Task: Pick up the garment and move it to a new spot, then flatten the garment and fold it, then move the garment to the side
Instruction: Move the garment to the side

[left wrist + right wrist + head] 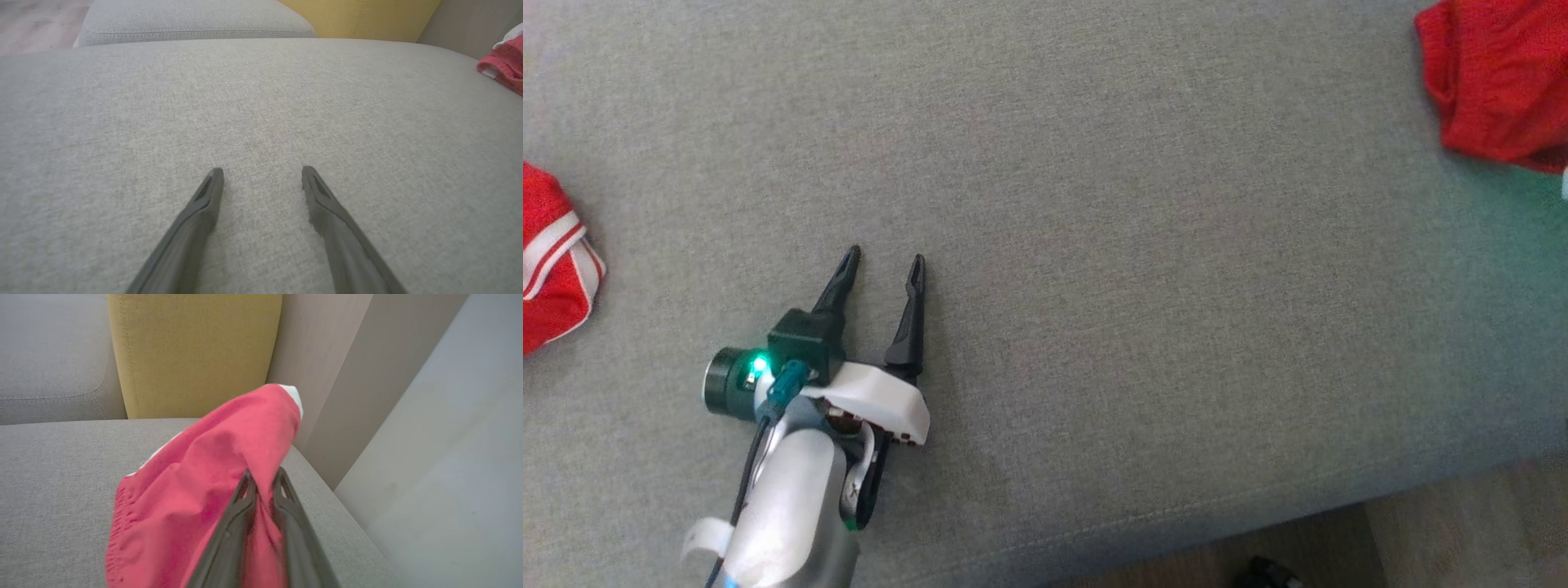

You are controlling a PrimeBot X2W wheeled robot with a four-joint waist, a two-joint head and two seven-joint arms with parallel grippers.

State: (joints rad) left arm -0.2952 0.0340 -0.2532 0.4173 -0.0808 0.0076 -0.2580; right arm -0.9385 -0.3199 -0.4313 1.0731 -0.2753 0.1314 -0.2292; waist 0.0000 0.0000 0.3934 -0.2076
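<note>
Grey sofa seat [1143, 204]. The right gripper [264, 473], fingers almost closed, pinches a fold of the red garment [196, 486] at the seat's right end (near a yellow cushion [192, 351]). The left gripper [885, 255] is spread wide and empty over mid-seat.

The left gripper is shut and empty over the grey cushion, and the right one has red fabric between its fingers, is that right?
Not quite: the left gripper is open, not shut; the left wrist view shows its fingers spread over the grey cushion, nothing between them. The right gripper does have the red garment between its fingers.
</note>
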